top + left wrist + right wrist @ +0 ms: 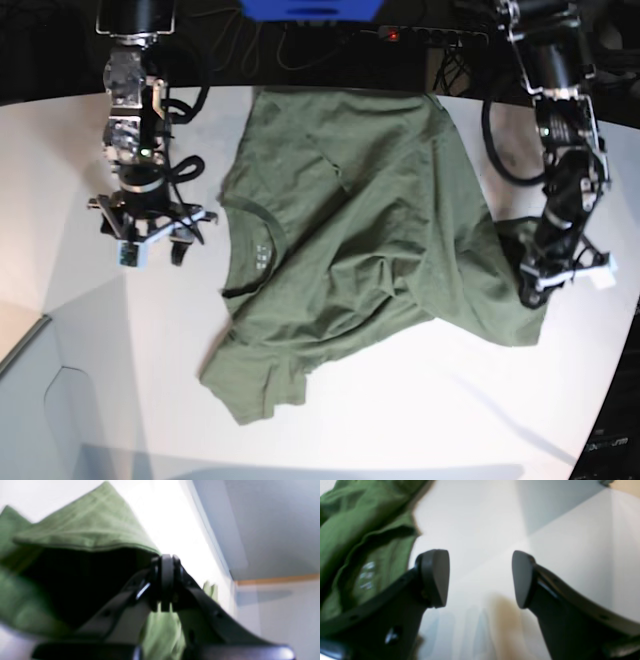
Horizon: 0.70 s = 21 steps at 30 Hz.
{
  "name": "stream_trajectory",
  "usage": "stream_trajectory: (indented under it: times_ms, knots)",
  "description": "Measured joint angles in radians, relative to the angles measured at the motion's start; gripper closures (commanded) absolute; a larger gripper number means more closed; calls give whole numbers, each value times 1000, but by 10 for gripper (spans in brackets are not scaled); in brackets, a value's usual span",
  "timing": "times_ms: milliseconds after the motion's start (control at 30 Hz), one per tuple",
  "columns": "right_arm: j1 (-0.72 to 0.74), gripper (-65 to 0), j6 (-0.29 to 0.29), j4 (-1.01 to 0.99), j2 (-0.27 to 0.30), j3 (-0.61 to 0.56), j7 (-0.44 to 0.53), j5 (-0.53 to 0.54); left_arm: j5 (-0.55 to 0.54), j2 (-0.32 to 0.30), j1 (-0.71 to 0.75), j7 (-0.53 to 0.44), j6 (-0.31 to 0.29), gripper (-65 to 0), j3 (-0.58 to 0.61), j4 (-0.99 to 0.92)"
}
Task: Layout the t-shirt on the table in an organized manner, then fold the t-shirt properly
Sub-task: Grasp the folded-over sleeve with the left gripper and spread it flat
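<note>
The olive-green t-shirt (370, 250) lies spread but wrinkled on the white table (450, 400), its collar (250, 250) facing the base view's left. My left gripper (537, 275) sits at the shirt's right edge. In the left wrist view it (166, 580) is shut, with a fold of the shirt (82, 530) lifted around the fingers. My right gripper (150, 245) is open and empty over bare table, just left of the collar. In the right wrist view it (480, 580) stands wide apart beside the collar and its label (366, 576).
A grey-white box corner (40, 400) sits at the front left. A power strip (430, 33), cables and a blue object (310, 8) lie behind the table's far edge. The table's edge (217, 555) runs close beside my left gripper.
</note>
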Motion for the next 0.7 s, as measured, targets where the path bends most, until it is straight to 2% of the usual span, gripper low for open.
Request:
stream_trajectory:
  times_ms: [100,333,467,700]
  knots:
    - [-10,-376,0,6,-5,-47,7,1,-2,0,110,6,-2,0,-1,107]
    - [-81,-377,1,79,5,-187,-2,0,-2,28,315,-5,-2,0,-121,303]
    - [-122,-377,1,96,0,-278,2,0,-2,55,385,8,-3,0,-149,334]
    - [-185,-376,1,79,3,-322,6,0,-3,84,450,9,-5,0,-208,349]
